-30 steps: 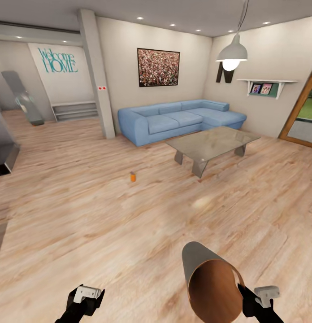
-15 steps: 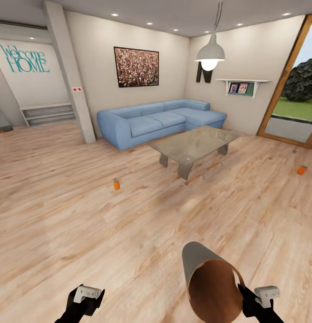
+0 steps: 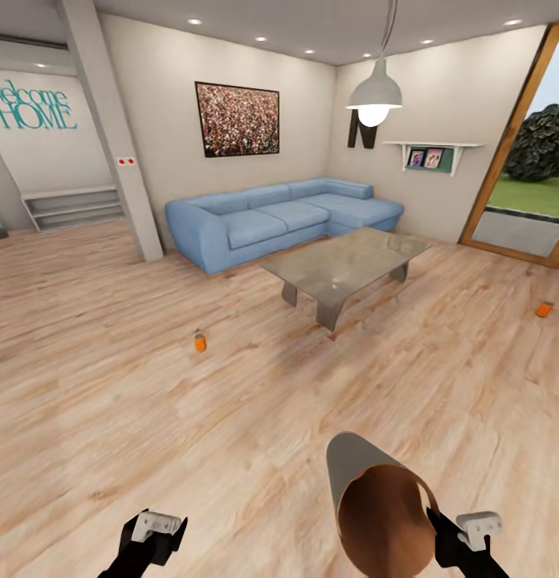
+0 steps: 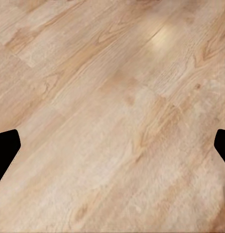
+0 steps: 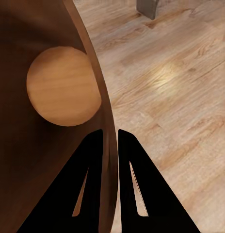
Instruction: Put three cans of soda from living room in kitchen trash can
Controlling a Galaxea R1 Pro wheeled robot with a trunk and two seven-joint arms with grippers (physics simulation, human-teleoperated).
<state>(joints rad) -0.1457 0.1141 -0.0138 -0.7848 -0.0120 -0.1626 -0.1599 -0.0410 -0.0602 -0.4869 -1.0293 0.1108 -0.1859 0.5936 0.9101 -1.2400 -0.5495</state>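
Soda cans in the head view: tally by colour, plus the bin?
Orange soda cans: 2, one on the floor left of the glass table, one on the floor near the glass door
Dark blue soda cans: 0 in sight
Trash can: 1, rim clamped in the right pincer, lying tipped with its mouth toward the camera
Total: 3

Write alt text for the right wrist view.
The right gripper is shut on the rim of the trash can, one finger inside and one outside, with the tan round bottom visible within. Wood floor lies beyond.
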